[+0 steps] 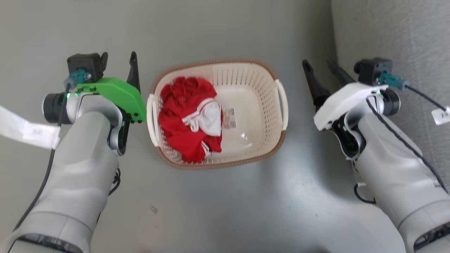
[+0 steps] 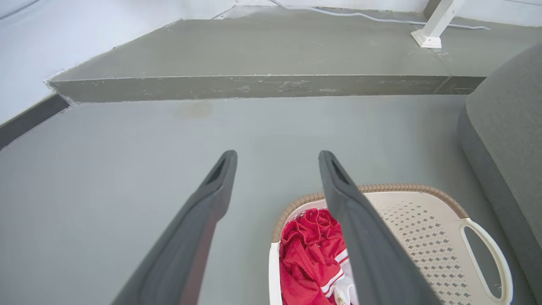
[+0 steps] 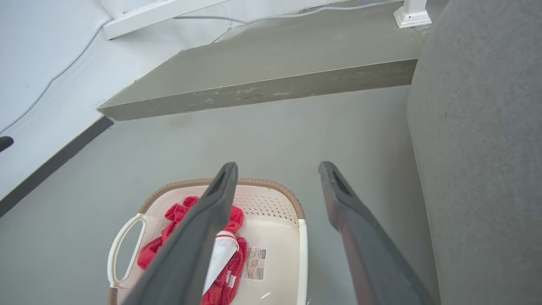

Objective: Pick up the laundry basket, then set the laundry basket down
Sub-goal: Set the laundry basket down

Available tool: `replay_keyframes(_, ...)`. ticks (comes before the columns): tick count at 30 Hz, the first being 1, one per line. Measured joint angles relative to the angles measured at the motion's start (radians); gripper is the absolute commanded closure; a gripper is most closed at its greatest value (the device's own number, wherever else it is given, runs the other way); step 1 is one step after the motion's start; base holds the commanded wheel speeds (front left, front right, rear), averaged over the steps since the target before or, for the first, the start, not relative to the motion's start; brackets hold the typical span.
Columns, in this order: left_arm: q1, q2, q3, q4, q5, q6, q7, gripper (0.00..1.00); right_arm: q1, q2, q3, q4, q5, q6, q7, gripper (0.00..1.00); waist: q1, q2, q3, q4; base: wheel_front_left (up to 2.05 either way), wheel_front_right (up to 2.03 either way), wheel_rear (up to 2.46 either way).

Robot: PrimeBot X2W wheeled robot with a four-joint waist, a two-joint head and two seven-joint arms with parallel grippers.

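Nearest my head camera are my two pale forearms. Past them are my left gripper (image 1: 119,58) and right gripper (image 1: 317,62), each with its two dark fingers spread wide and nothing between them. A green cover (image 1: 116,93) sits over my left wrist. A white tag (image 1: 30,131) hangs by my left arm's cable, its print too blurred to read. A smaller tag (image 1: 441,116) on my right cable starts with what looks like a 2.

Between my grippers the laundry basket (image 1: 246,79) stands upright on the grey floor (image 1: 225,211), touched by neither. Inside, a red garment (image 1: 182,116) with white trim is heaped against its left end. A small printed label (image 1: 229,118) lies flat on the basket's bottom, just right of the cloth, and its writing is too small to read.

My left fingers lie just beside the basket's left handle (image 1: 152,116). A strip of bare floor separates my right fingers from the right handle (image 1: 283,105). Close on my right, a grey upholstered seat (image 1: 393,31) borders the floor. Beyond the basket the floor runs open to a low step (image 2: 262,87). A dark skirting (image 2: 29,118) lines the floor's left edge, and a white post foot (image 2: 427,38) stands on the step toward its right end.
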Motion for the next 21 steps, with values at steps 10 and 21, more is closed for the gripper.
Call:
replay_keyframes(10,0.134,0.041,0.091,-0.228,0.075,0.053,0.0,0.0,0.102,-0.008,-0.08,-0.156,-0.066,-0.041,0.0,0.0,0.0,0.0,-0.142,-0.014,0.0,0.0,0.0)
replay_keyframes(21,0.311,0.064,0.162,-0.445,0.174,0.079,0.0,0.0,0.212,-0.008,-0.145,-0.309,-0.132,-0.068,0.0,0.0,0.0,0.0,-0.256,-0.03,0.0,0.0,0.0)
